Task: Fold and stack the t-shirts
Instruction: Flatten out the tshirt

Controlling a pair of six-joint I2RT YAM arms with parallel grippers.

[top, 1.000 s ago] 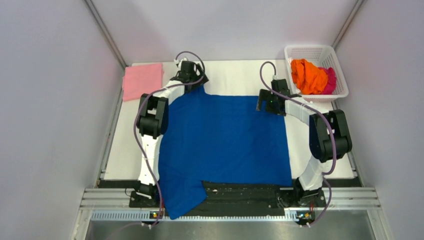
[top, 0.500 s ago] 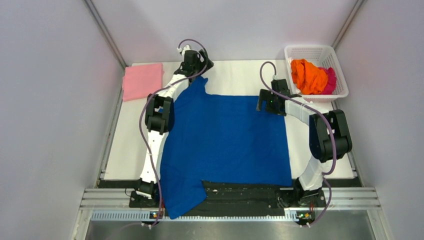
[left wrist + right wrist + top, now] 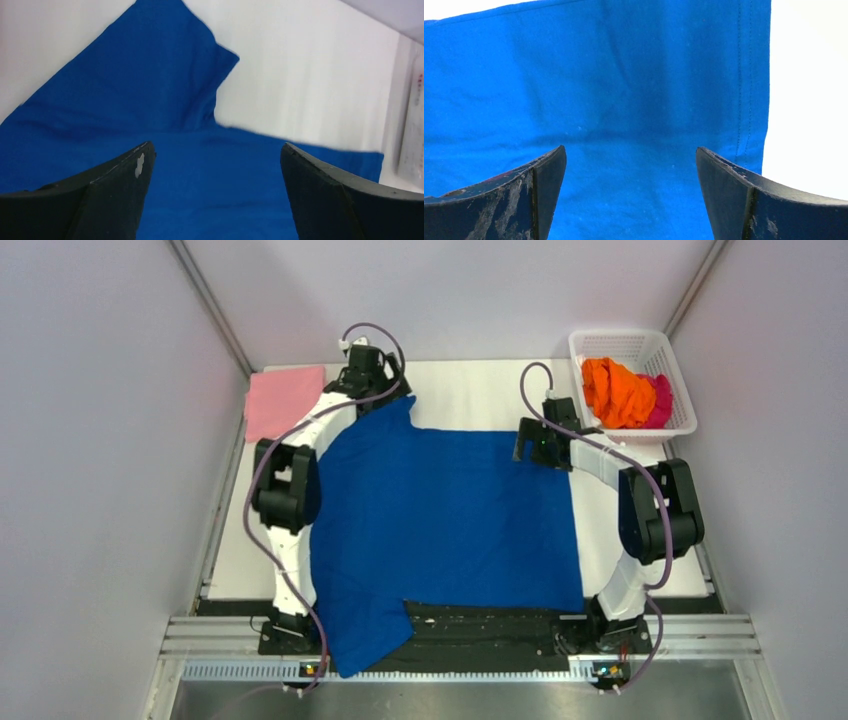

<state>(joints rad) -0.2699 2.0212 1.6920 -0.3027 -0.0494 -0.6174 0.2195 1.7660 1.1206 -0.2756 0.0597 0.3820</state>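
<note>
The left jaws have released the far-left sleeve (image 3: 398, 412) of the royal blue t-shirt (image 3: 450, 510) and stand open, the right jaws likewise open; the shirt lies spread on the tabletop (image 3: 470, 388), judged ready for folding.

Colours: one royal blue sheet on white, hot tones at the far corners.
Blue t-shirt (image 3: 450, 510) plain royal blue, same-colour stitch lines along one edge. Pink t-shirt (image 3: 283, 400) plain pale pink. Orange t-shirt (image 3: 615, 390) bright orange, magenta t-shirt (image 3: 661, 400) deep pink, basket (image 3: 620, 340) white mesh. Table (image 3: 470, 390) white. Arms (image 3: 655, 510) black and white, cables (image 3: 530, 380) purple. Left gripper (image 3: 216, 146) black, white fleck on one finger; right gripper (image 3: 629, 150) black, scuffed grey and reddish.
</note>
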